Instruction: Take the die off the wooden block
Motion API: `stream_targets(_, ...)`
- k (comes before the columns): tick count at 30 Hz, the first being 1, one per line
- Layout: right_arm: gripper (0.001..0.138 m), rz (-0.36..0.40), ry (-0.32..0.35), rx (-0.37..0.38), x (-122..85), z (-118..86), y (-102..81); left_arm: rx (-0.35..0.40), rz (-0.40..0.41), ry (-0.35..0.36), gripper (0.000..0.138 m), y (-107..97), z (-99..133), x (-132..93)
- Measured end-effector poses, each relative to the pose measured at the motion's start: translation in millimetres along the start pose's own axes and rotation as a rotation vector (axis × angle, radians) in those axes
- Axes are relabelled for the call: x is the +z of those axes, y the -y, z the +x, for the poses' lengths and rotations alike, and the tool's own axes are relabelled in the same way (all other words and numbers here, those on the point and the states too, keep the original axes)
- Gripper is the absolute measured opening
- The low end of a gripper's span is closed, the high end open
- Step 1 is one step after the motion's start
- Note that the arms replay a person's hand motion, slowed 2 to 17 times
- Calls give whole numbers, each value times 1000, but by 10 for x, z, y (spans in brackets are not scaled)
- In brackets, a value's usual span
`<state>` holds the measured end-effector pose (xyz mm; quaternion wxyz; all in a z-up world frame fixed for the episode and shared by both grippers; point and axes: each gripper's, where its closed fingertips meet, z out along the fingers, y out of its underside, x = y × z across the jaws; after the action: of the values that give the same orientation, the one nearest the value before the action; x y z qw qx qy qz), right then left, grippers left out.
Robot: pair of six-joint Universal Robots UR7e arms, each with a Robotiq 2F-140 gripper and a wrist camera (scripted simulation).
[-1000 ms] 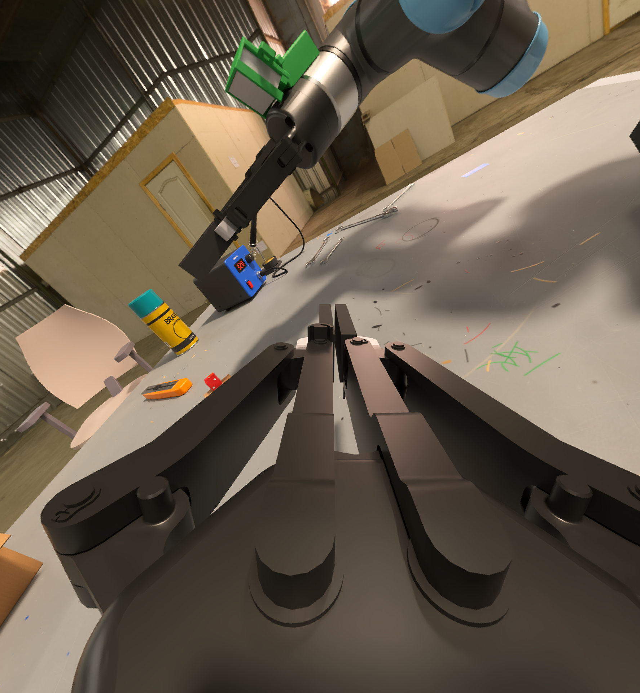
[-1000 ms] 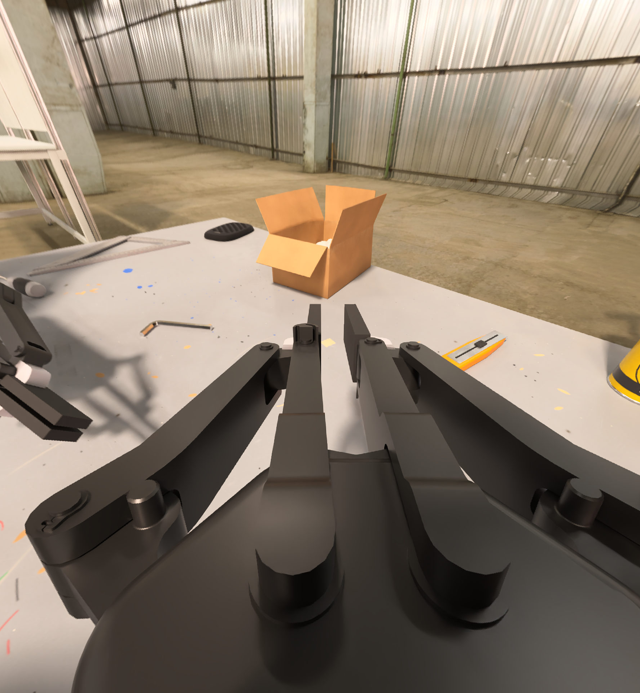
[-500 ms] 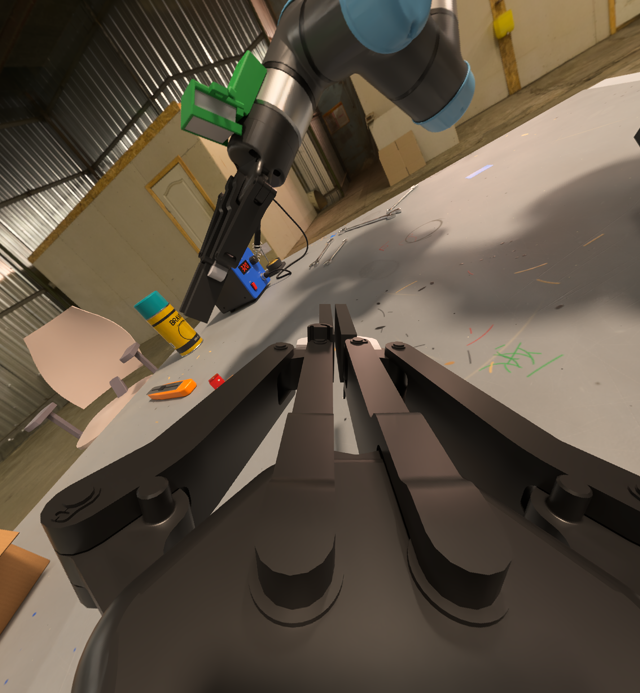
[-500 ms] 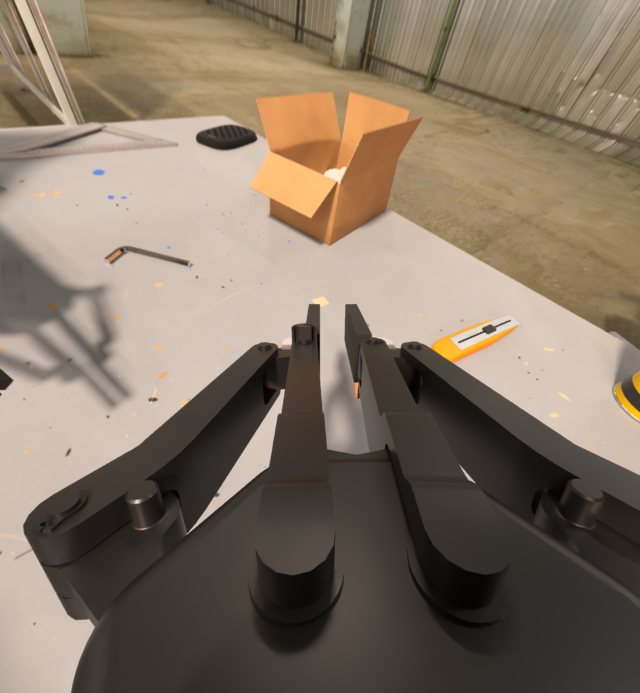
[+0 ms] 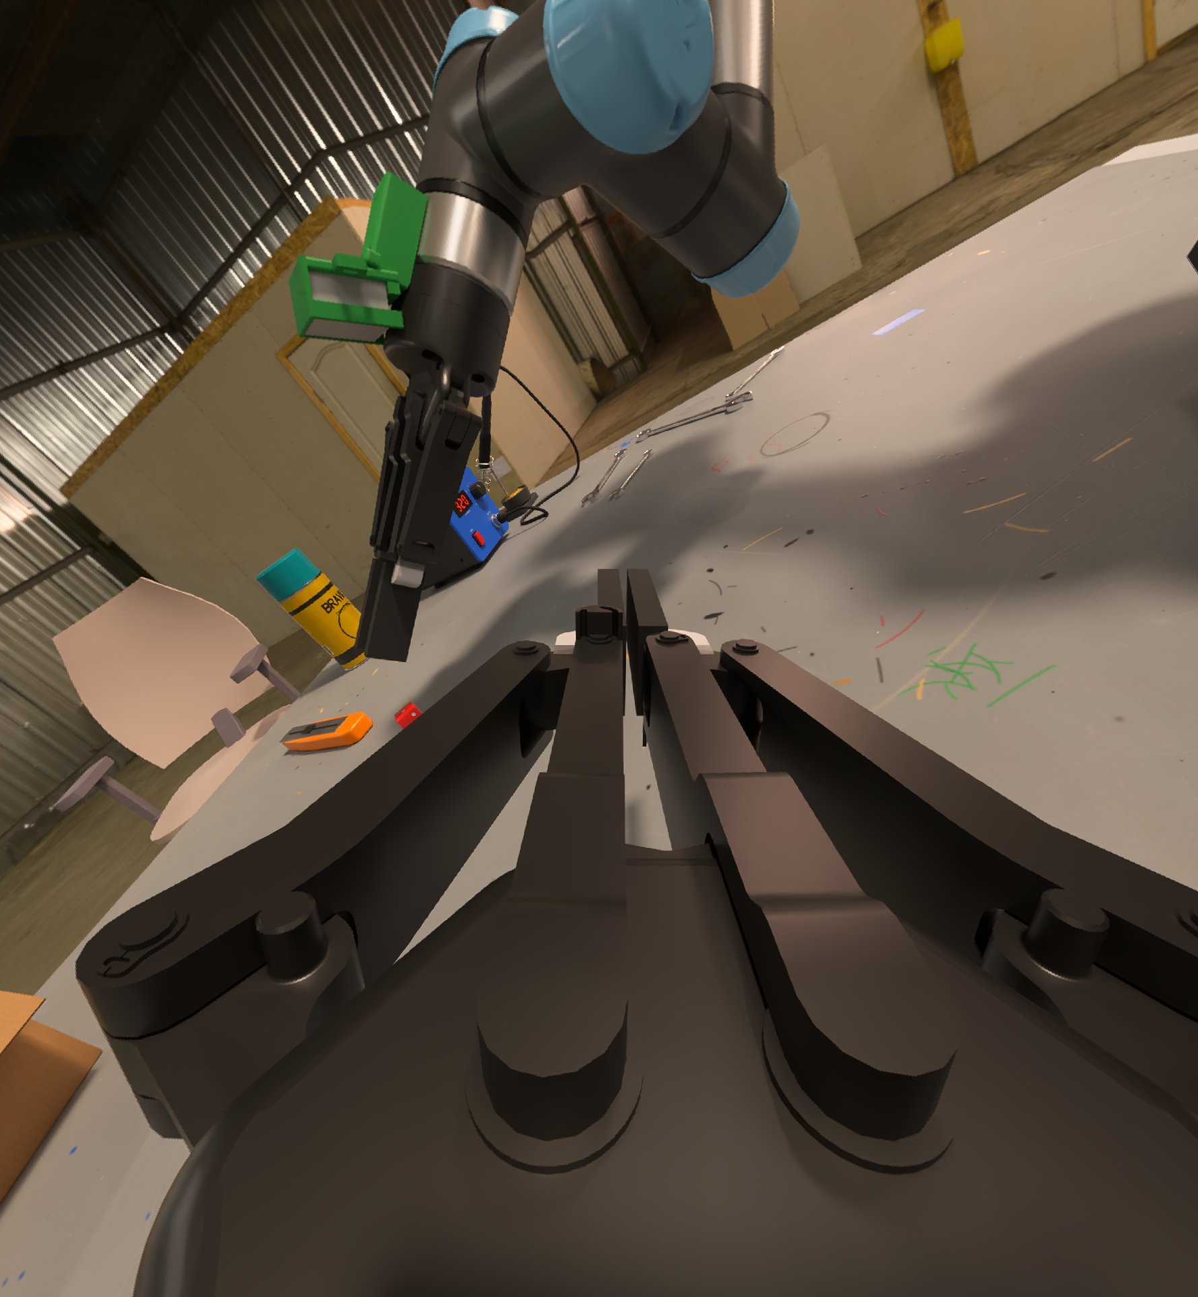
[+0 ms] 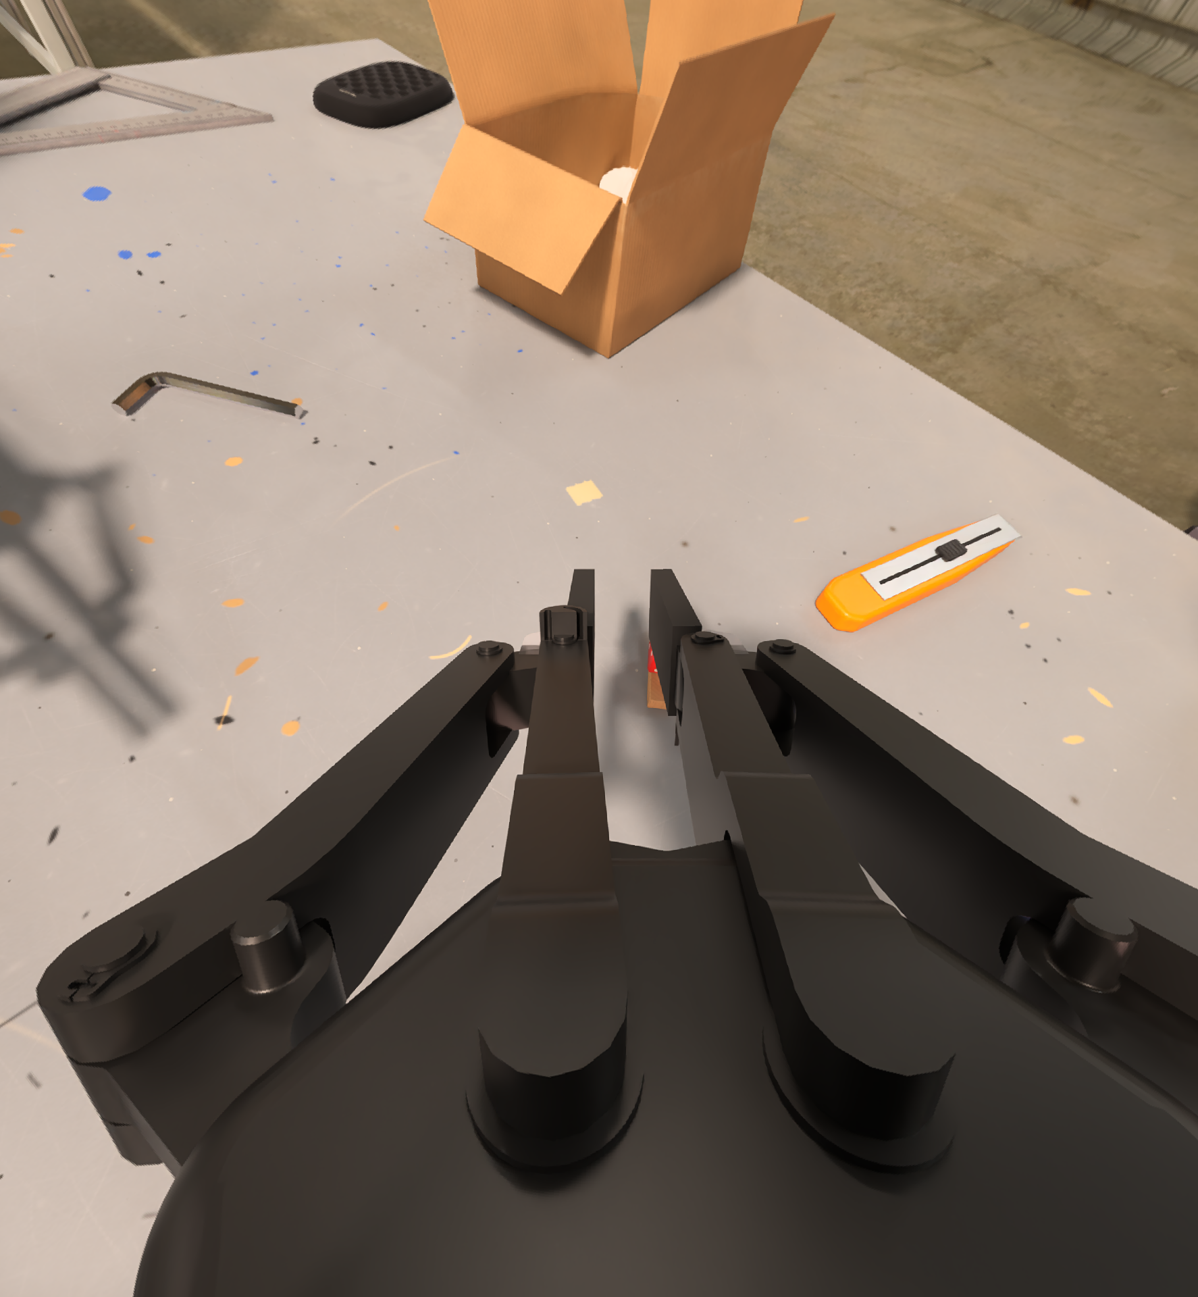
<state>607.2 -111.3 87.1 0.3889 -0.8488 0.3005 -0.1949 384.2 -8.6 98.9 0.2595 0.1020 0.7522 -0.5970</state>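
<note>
The small red die [image 5: 407,714] lies near the table's left edge in the left wrist view, beside an orange utility knife [image 5: 326,731]. The wooden block does not show there. In the right wrist view a sliver of the die [image 6: 651,660] sits on a sliver of the wooden block [image 6: 654,691], just inside my right finger, which hides most of both. My right gripper [image 6: 622,582] points down at the table, its jaws a narrow gap apart and empty. It hangs above and left of the die in the left wrist view [image 5: 384,649]. My left gripper [image 5: 624,582] is shut and empty, well away.
An open cardboard box [image 6: 617,231] stands ahead of the right gripper. The utility knife [image 6: 912,572] lies to its right and a hex key [image 6: 210,396] to its left. A yellow spray can [image 5: 322,607] and a blue soldering station [image 5: 473,516] stand behind the die.
My right arm has swung left and tipped its gripper down toward the table, closer to the die. The die and block came into view beside its right finger. The left gripper has not moved.
</note>
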Motion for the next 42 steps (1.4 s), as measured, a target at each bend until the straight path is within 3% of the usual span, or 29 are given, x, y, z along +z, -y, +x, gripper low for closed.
stream_targets(14,23,-55,15,2,208,79,-102,12,3,-1,3,26,15,-2)
stream_targets(42,19,-150,-52,21,429,244,-246,24,3,-7,3,39,41,4)
